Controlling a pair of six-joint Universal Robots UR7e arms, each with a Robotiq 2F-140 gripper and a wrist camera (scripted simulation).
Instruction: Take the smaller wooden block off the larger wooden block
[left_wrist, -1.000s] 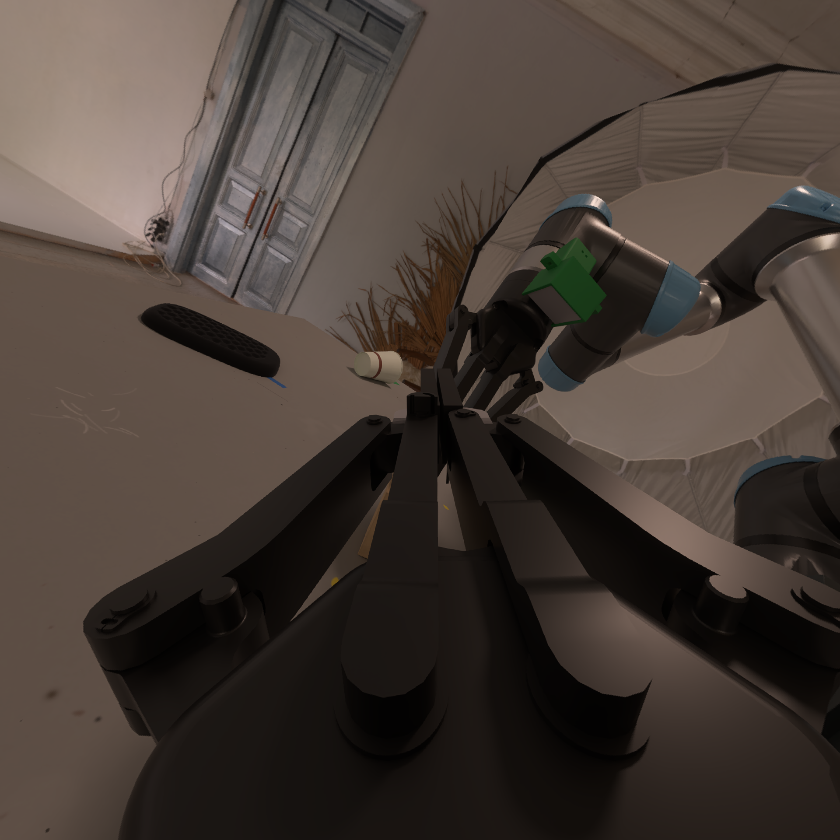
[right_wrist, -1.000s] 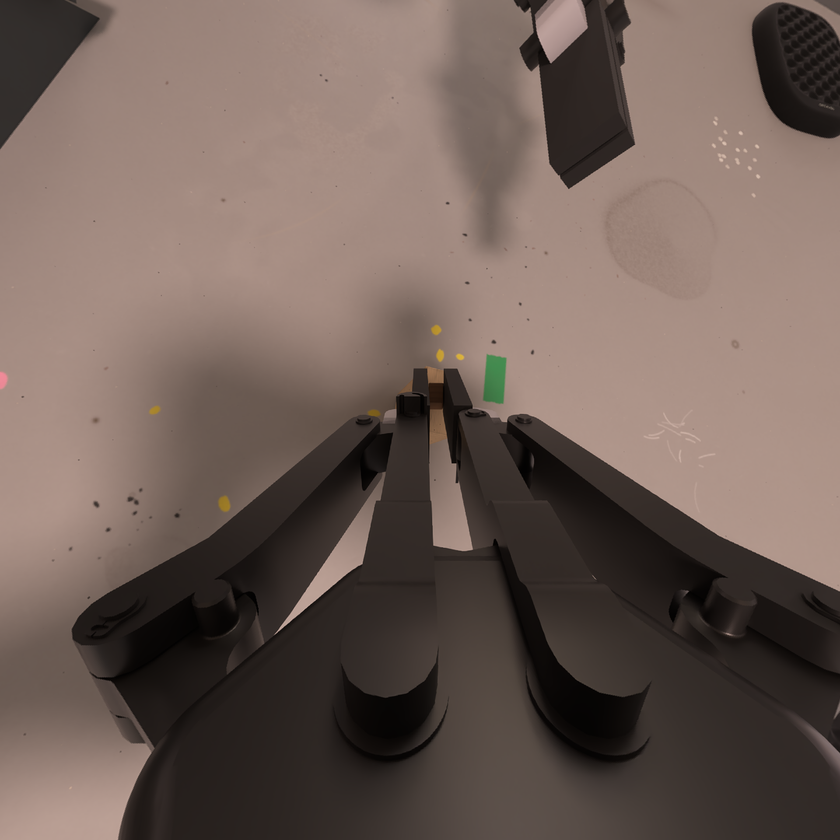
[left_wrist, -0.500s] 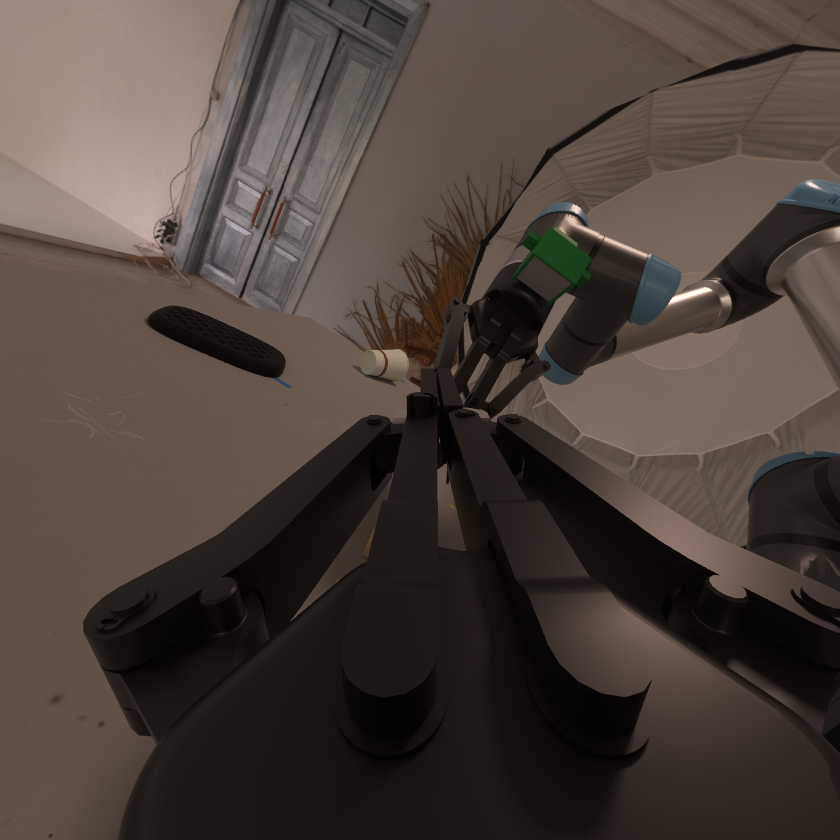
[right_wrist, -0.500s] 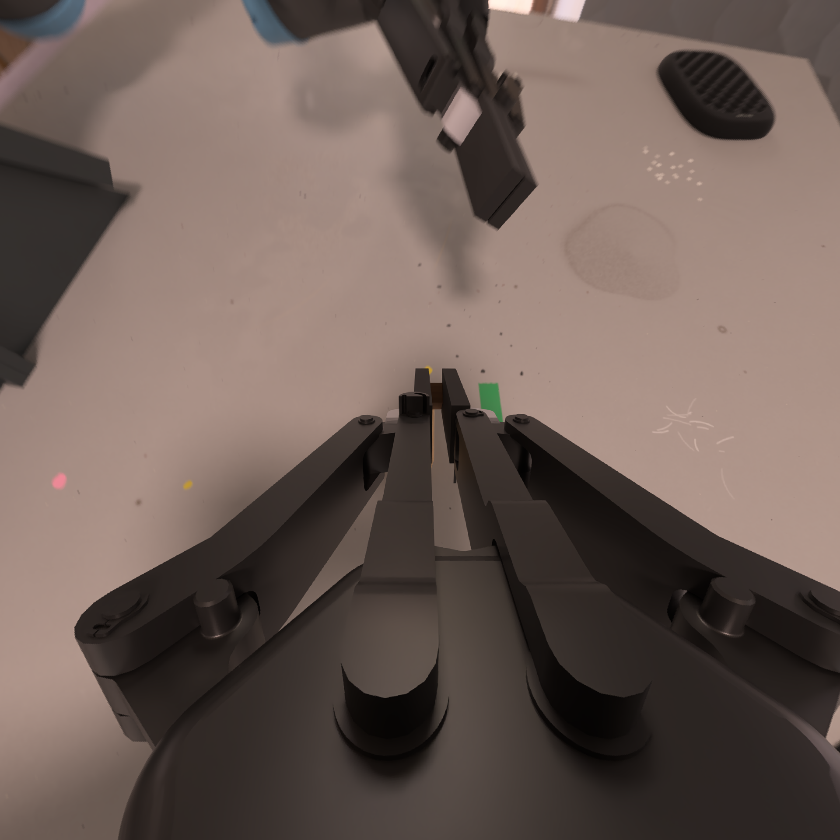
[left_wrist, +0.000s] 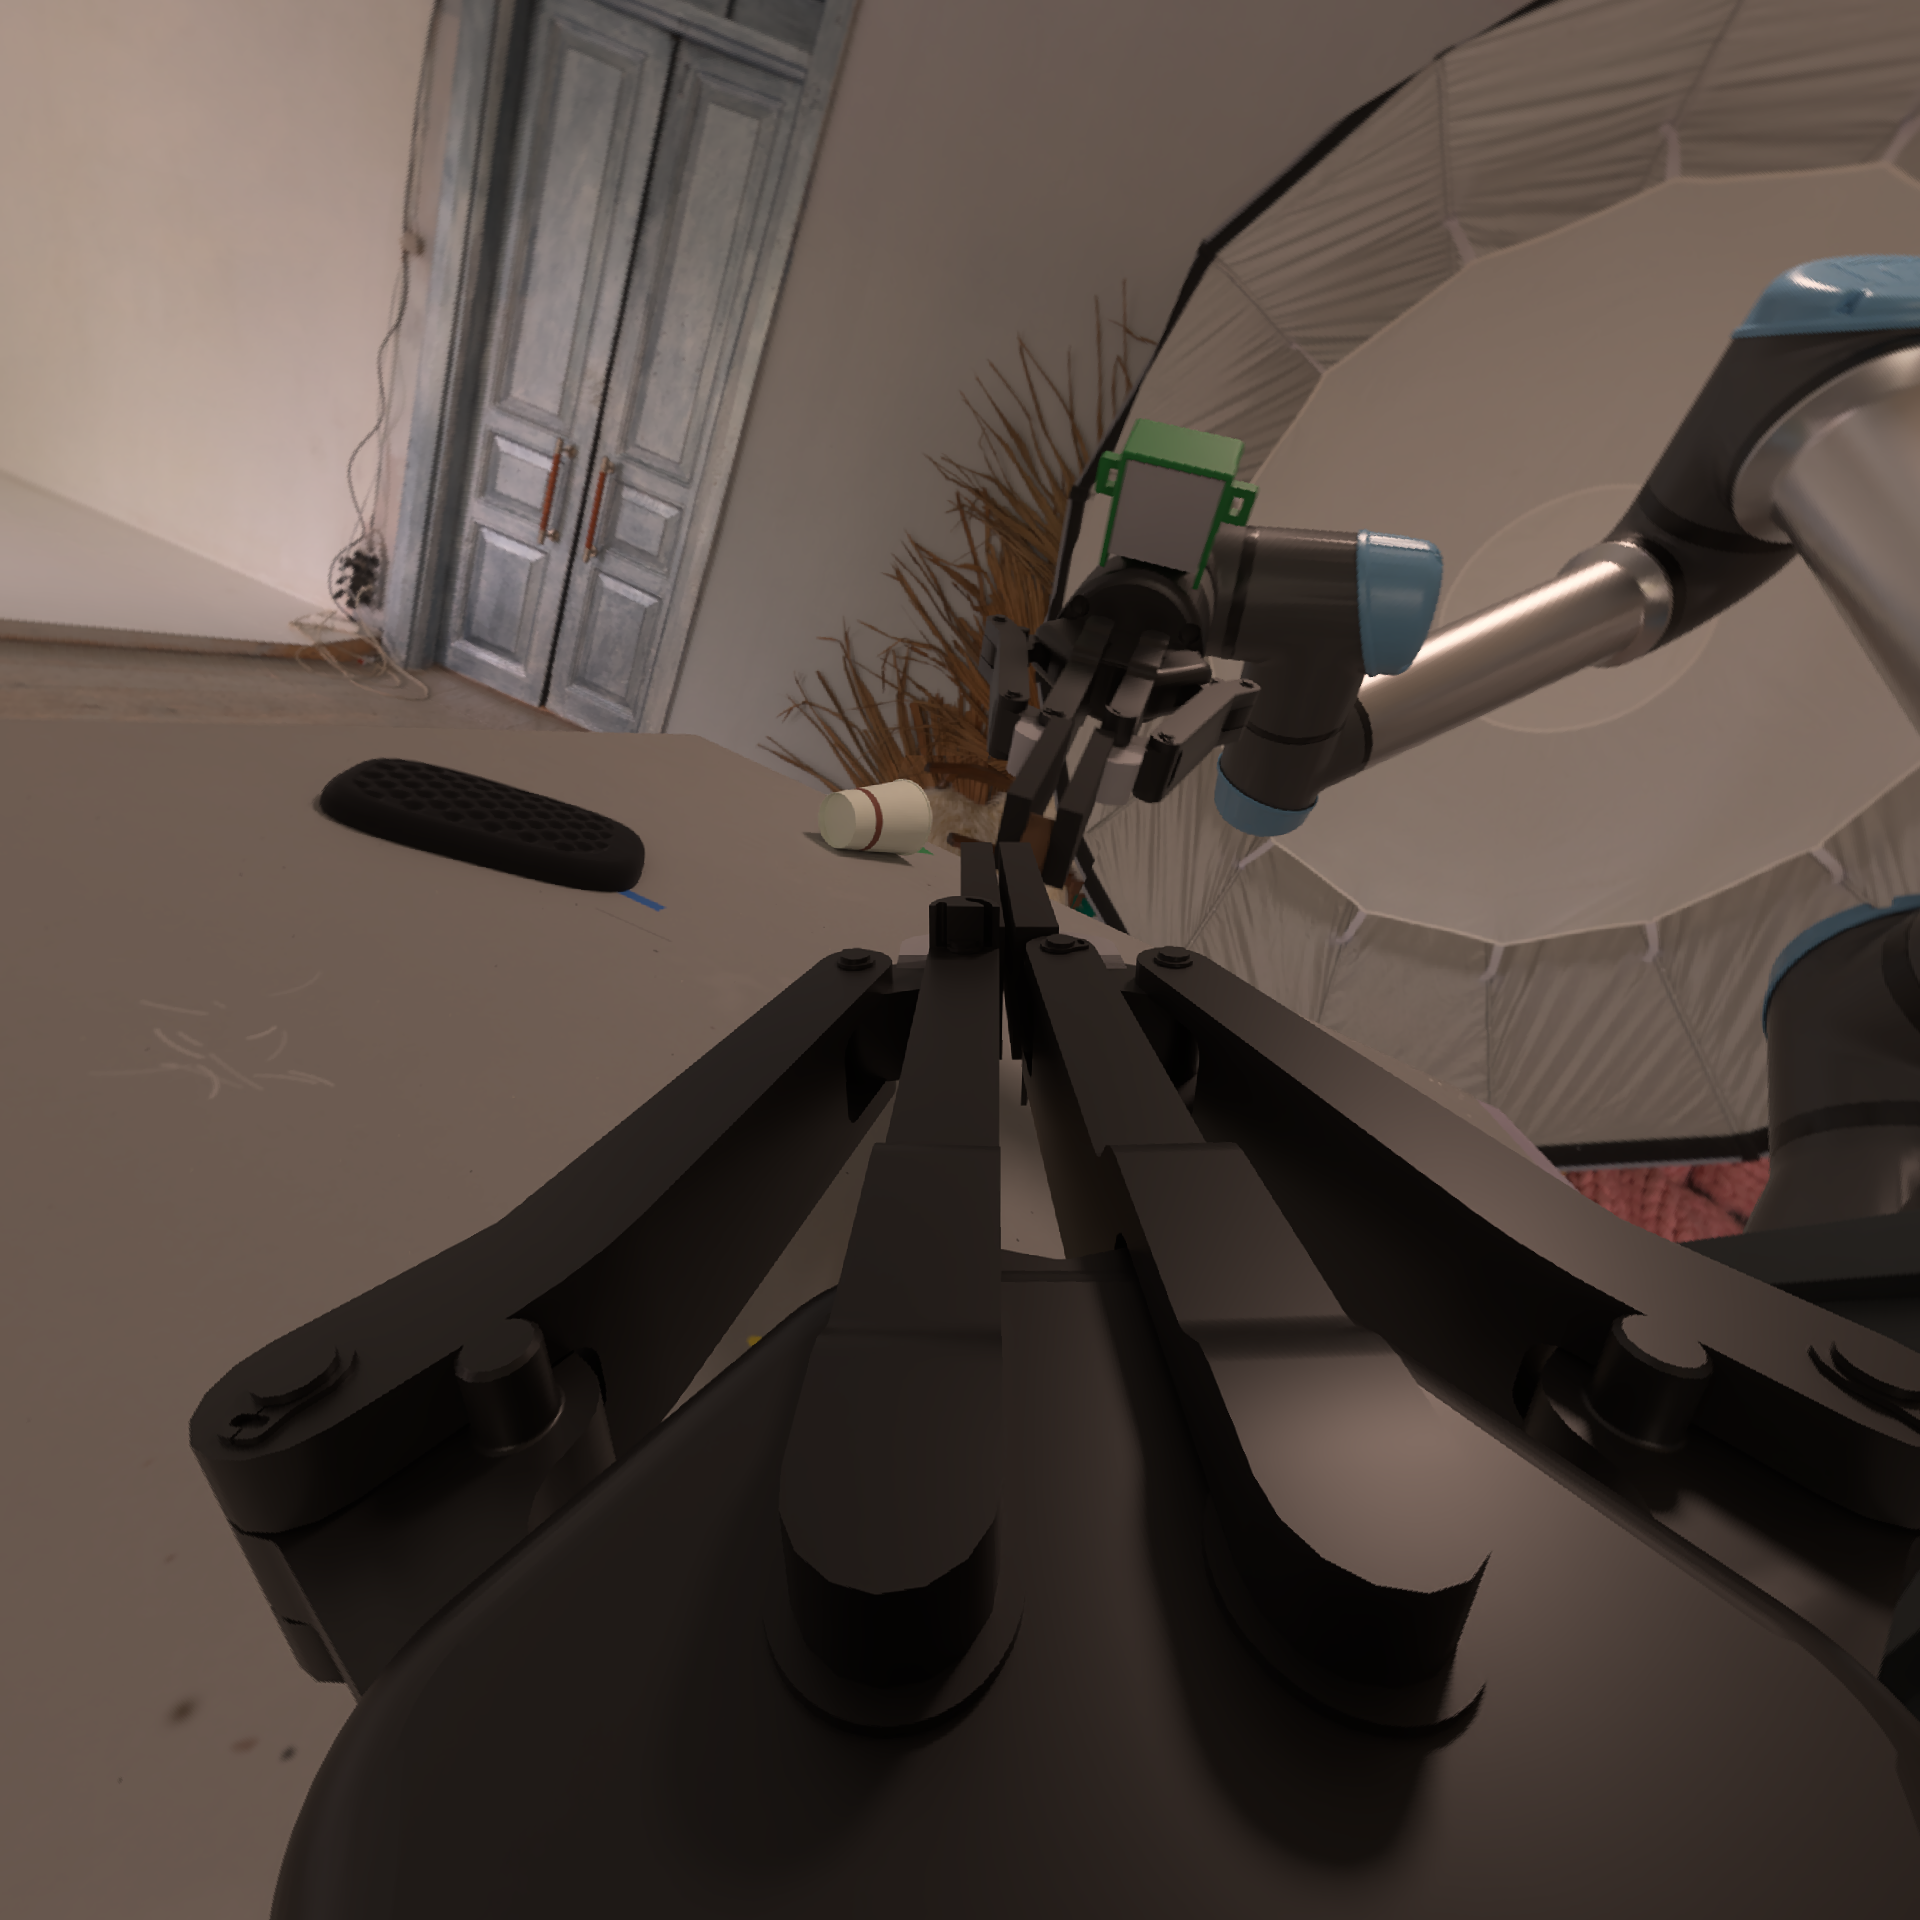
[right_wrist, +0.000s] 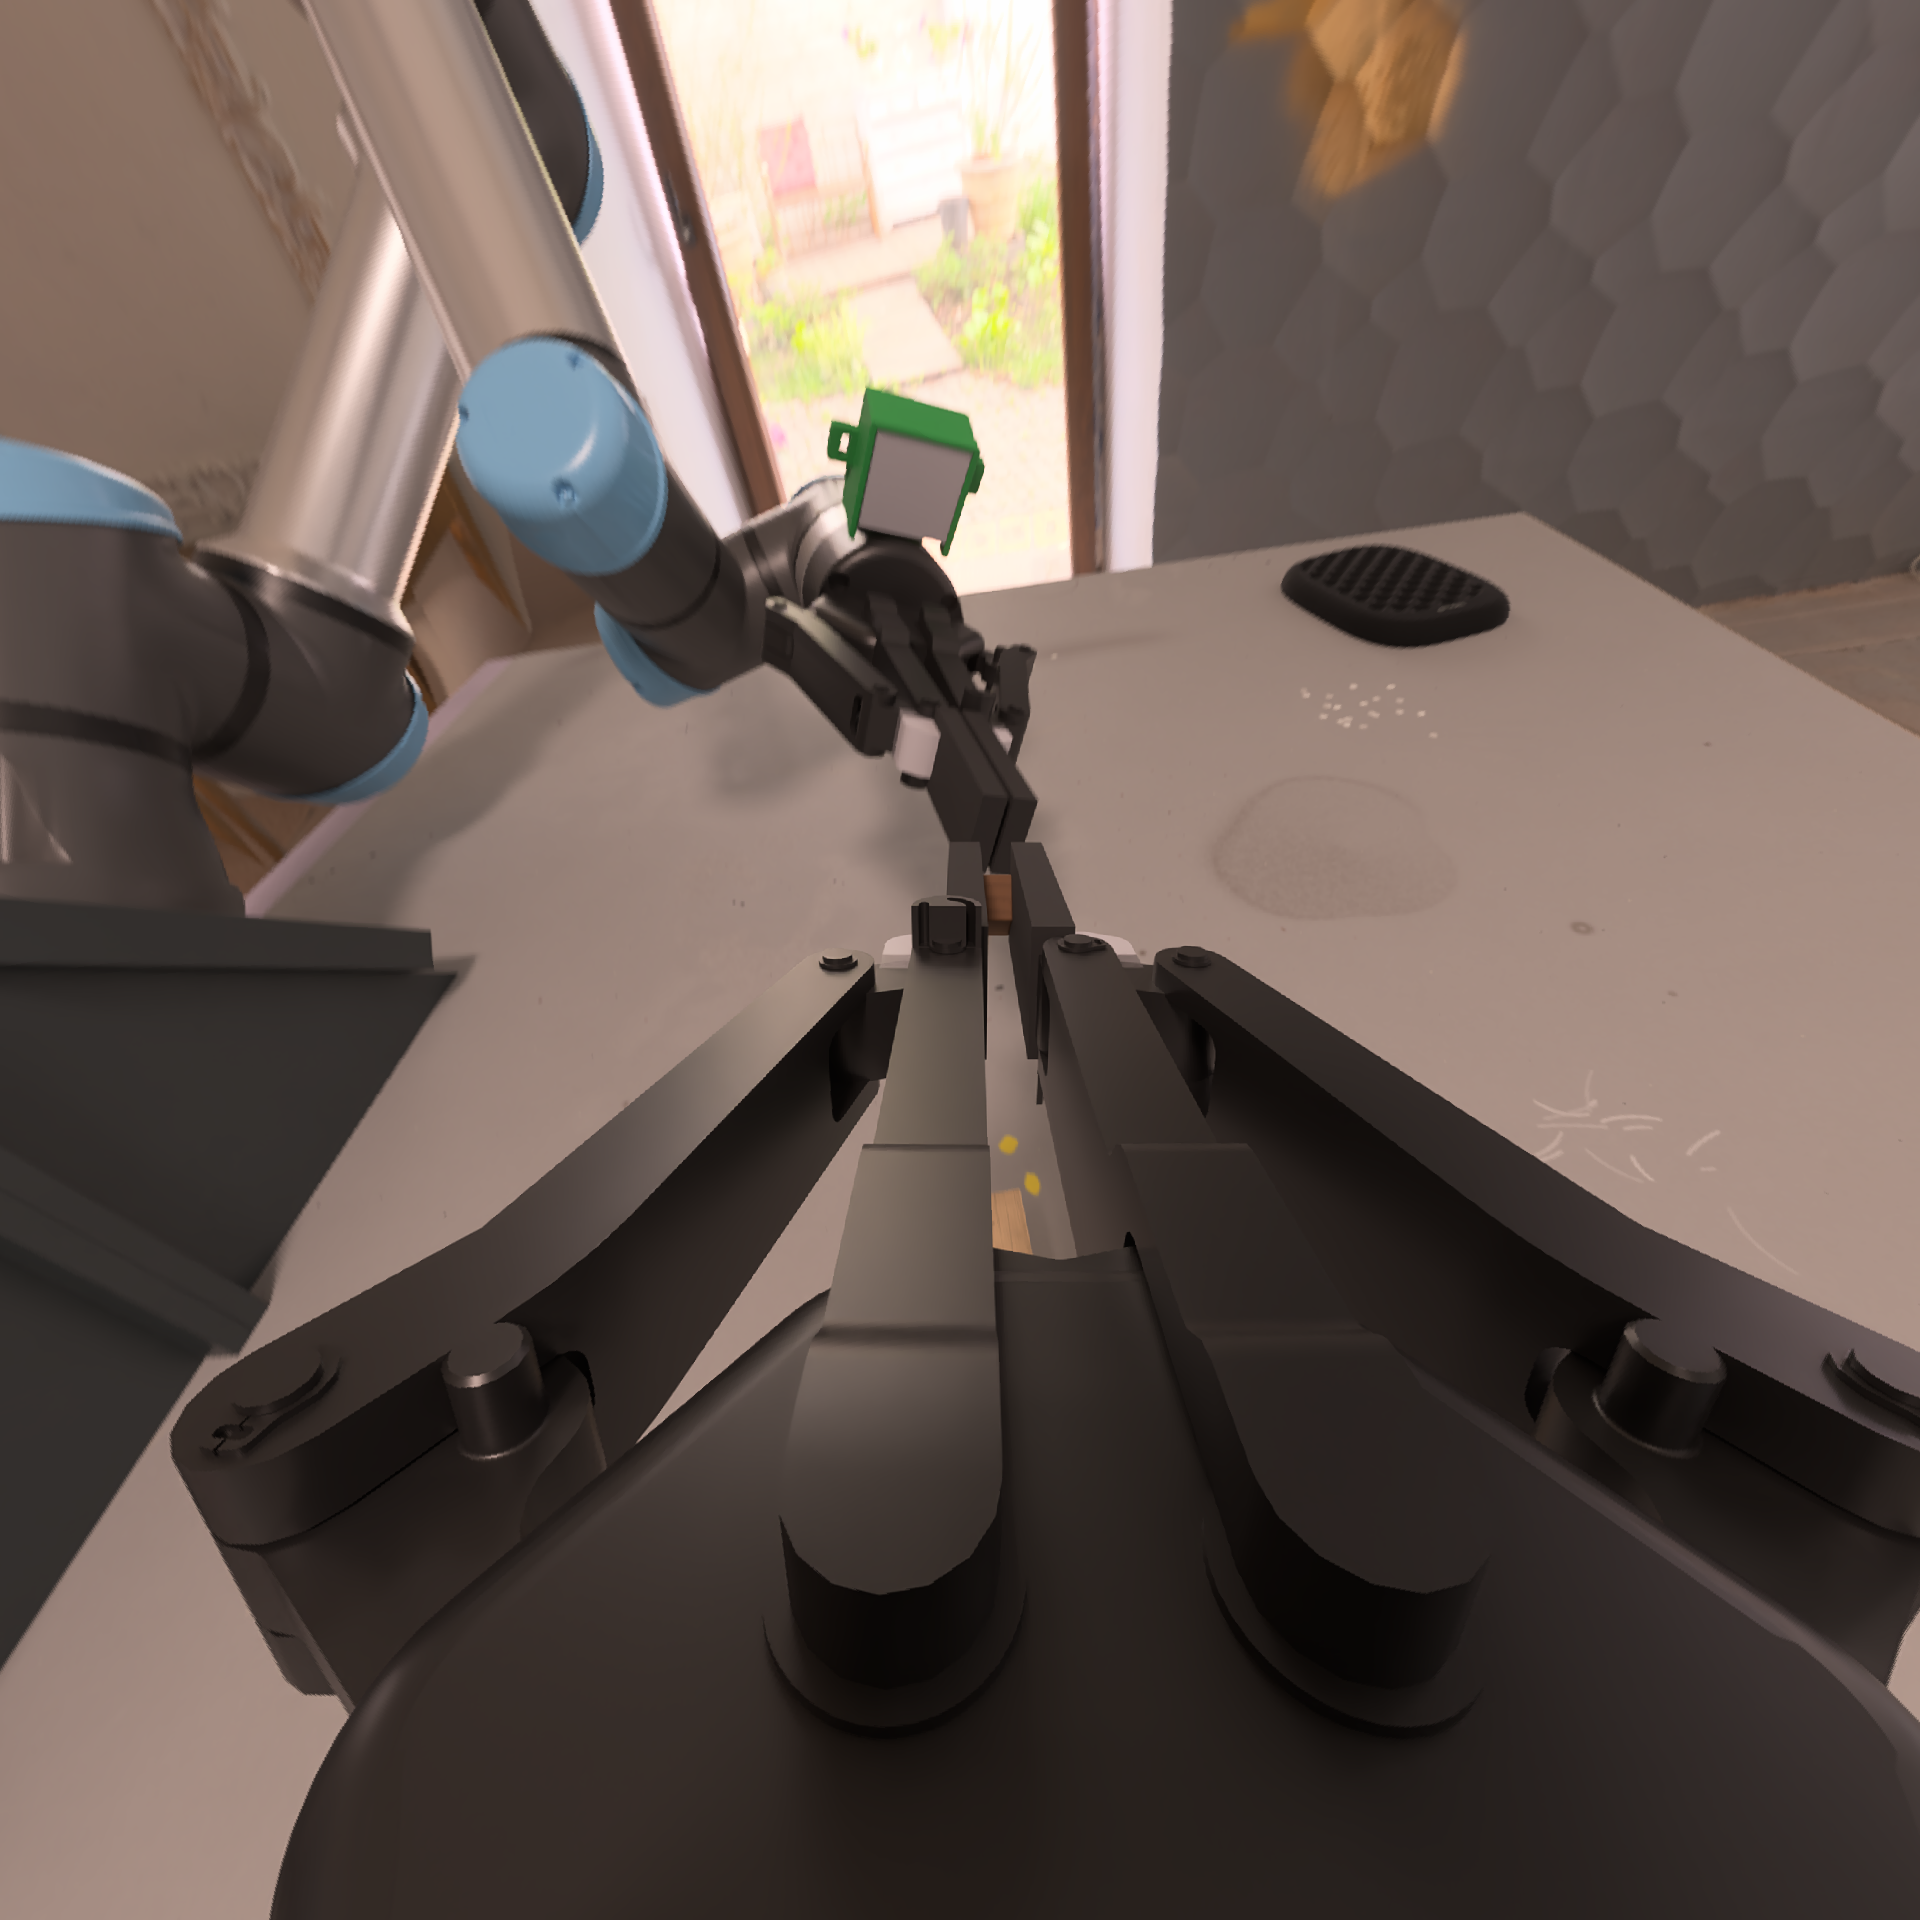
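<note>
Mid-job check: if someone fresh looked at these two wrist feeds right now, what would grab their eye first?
Probably the two grippers nearly tip to tip above the grey table: the right gripper is shut on a small wooden block, with the left gripper, shut and empty, right ahead of it. Next, the black perforated pad at the table's far corner and the paper cup lying on its side.

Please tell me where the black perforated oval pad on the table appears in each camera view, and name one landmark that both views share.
Left wrist view: black oval pad lies on the table, left of centre, in the upper half.
Right wrist view: black oval pad lies upper right, near the table's far edge.
Shared landmark: the white scratch marks on the table.
</note>
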